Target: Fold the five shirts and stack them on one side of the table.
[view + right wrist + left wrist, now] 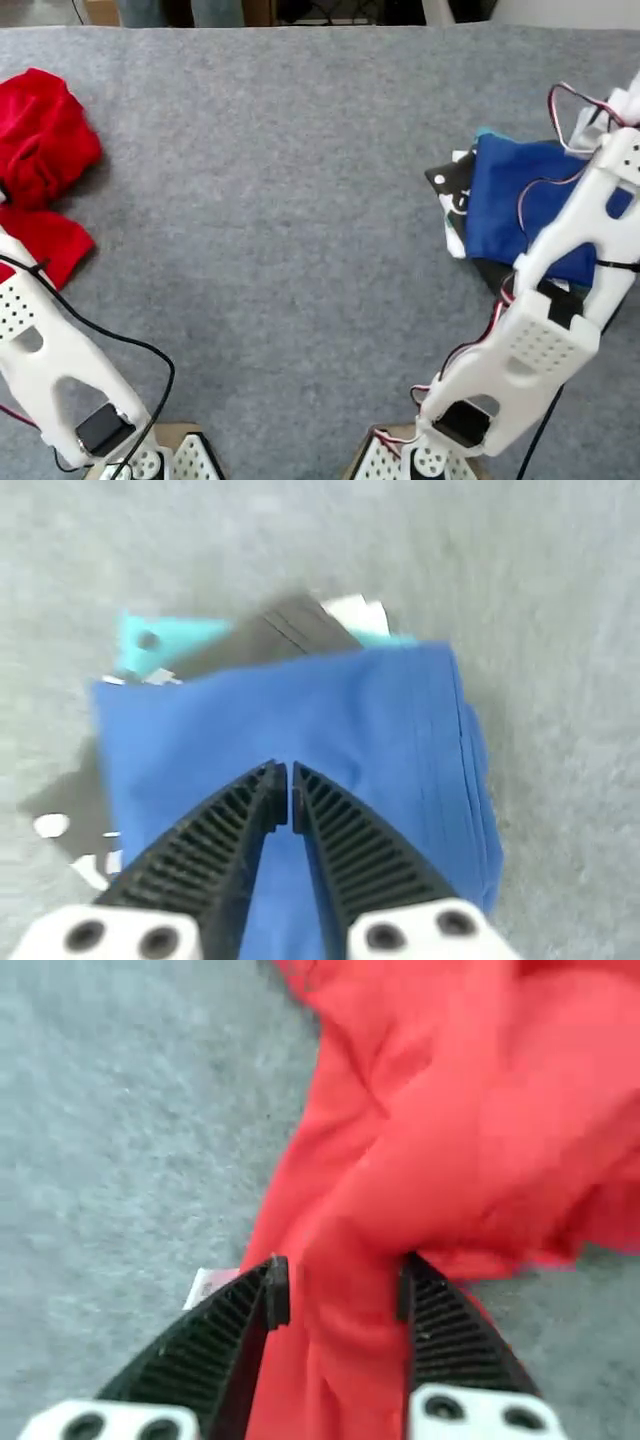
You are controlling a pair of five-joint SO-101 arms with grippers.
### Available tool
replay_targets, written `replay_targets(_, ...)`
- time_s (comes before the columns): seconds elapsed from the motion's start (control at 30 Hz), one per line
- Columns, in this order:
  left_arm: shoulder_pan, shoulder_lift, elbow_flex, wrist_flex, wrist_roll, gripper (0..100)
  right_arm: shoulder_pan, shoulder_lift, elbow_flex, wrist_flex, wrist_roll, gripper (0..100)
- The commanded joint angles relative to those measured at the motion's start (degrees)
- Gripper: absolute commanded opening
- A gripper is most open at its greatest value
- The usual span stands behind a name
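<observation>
The big gray table (300, 200) has two white arms on its near side. The right arm (540, 340) leans over a pile of folded shirts at the right side of the table. The left arm (50, 370) goes to the left edge. A red shirt (40, 150) lies there, all crumpled. A blue shirt (515, 200) is on top of the pile, with black, white and light blue cloth under it. The left gripper (340, 1290) is partly open, with red cloth between its fingers. The right gripper (290, 780) is pressed together well above the blue shirt.
</observation>
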State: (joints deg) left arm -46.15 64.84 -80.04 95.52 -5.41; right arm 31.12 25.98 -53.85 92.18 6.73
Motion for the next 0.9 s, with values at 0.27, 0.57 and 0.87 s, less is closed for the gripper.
replay_targets(0.27, 3.91, 9.41, -11.3, 5.45, -3.16, 3, -9.58, -5.58, -15.52, 7.74, -0.35, 1.7)
replay_targets(0.57, 5.85, -1.85, -5.76, 5.63, -3.69, 3, -13.8, -5.49, -16.92, 8.35, -0.35, 1.5)
replay_targets(0.87, 15.52, -29.63, 36.7, 5.1, -4.84, 3, -16.7, -5.23, -16.75, 8.35, -0.44, 1.5)
